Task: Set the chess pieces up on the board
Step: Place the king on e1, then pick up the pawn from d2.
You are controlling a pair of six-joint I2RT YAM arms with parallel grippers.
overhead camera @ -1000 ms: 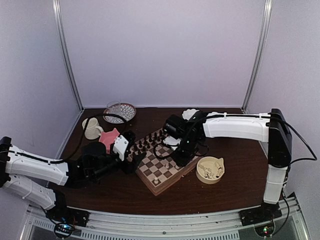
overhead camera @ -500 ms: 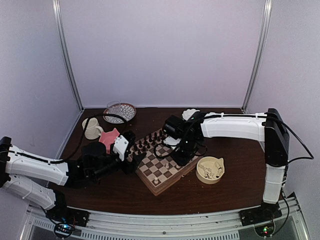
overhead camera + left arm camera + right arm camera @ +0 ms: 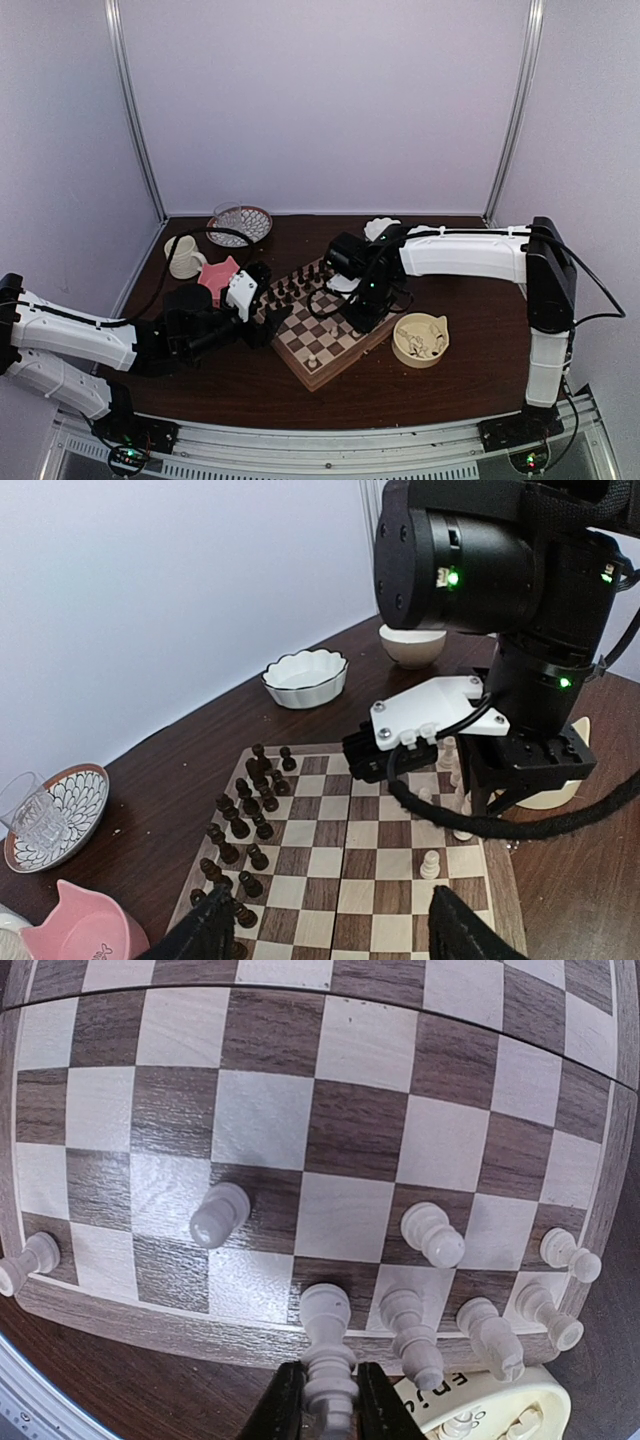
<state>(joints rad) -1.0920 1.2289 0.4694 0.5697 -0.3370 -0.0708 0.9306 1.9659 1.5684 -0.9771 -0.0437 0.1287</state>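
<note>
Wood board (image 3: 350,1130) with brown and pale squares, lying in the middle of the dark table (image 3: 250,392). Right arm reaching over it, much nearer to the job than the left one. Right gripper (image 3: 330,1388) opening around one white chess piece (image 3: 326,1325), one finger on each side. Standing up straight like its neighbours, over the edge row, just beside the other white chess pieces (image 3: 432,1235). Foot hidden, so cannot tell if down on its square. Left gripper (image 3: 335,922) wide apart, holding nothing, well away by the dark pieces (image 3: 240,825). Next, most likely: finish letting go softly, then lift straight up, not sideways, to bump no neighbours.
</note>
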